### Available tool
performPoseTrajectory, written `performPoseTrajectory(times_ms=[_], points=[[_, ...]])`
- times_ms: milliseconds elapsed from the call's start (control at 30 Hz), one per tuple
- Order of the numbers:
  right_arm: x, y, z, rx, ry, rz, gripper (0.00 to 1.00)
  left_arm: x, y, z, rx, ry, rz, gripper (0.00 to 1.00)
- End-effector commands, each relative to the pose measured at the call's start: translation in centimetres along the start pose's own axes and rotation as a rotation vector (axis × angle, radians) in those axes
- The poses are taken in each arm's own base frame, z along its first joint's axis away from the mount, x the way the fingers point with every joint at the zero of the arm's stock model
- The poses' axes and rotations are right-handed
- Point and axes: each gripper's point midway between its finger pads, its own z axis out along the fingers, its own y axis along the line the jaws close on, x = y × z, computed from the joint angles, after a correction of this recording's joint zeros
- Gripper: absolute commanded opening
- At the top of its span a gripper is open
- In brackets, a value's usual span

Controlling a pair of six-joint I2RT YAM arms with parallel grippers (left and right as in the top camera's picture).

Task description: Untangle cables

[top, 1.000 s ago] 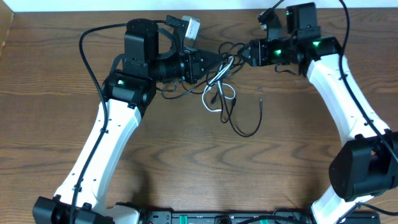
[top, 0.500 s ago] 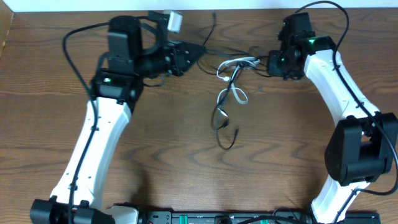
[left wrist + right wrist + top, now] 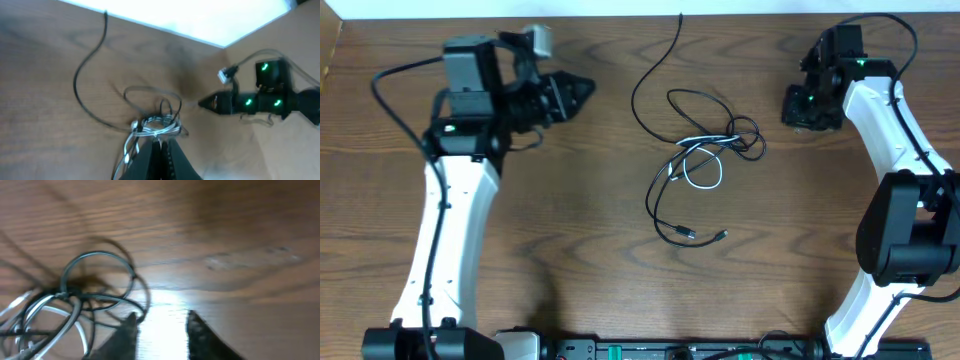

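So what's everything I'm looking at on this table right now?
table: one, brown wood, under everything
black cables: at least two, black, mid-table, looped, one end trailing toward the far edge, tangled with the white one
white cable: one, white or light grey, inside the knot at mid-table
left arm: one, white and black, left side of the table
right arm: one, white and black with green lights, right side
left fingers: one pair, black, shut, empty, clear of the cables
right fingers: one pair, black, slightly apart, empty, beside the knot
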Motion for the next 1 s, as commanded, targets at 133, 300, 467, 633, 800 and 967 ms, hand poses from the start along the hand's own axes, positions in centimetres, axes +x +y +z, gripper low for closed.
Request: performPoseTrajectory(times_ms=[133,300,467,633,800,967], points=[[0.3,1.9,-0.2,-0.098,0.013,-0.063,0.61,8.5,-3.7,8.9,0.108,0.296,0.313,0.65],[0.6,1.9,-0.2,-0.098,0.024,-0.061,0.69,12.9,-1.6,13.7,0.015,0.420,0.397,0.85],[0.9,1.9,-0.2,-0.096,0.039,-0.059,0.70,14.7,-0.5,18.7,0.023,0.418,0.456,0.88],[1.3,2.2,-0.1,-0.098,0.050,-0.066,0.70,16.5,0.2,21.1,0.039,0.439,0.469,0.88],[1.6,3.8,-0.1,-0.142,0.055,-0.104,0.70,17.5,0.9,22.0,0.036,0.459,0.463,0.50],[1.9,7.3,-0.7,-0.314,0.051,-0.223,0.67,14.5,0.0,20.2,0.018,0.389,0.391,0.07]])
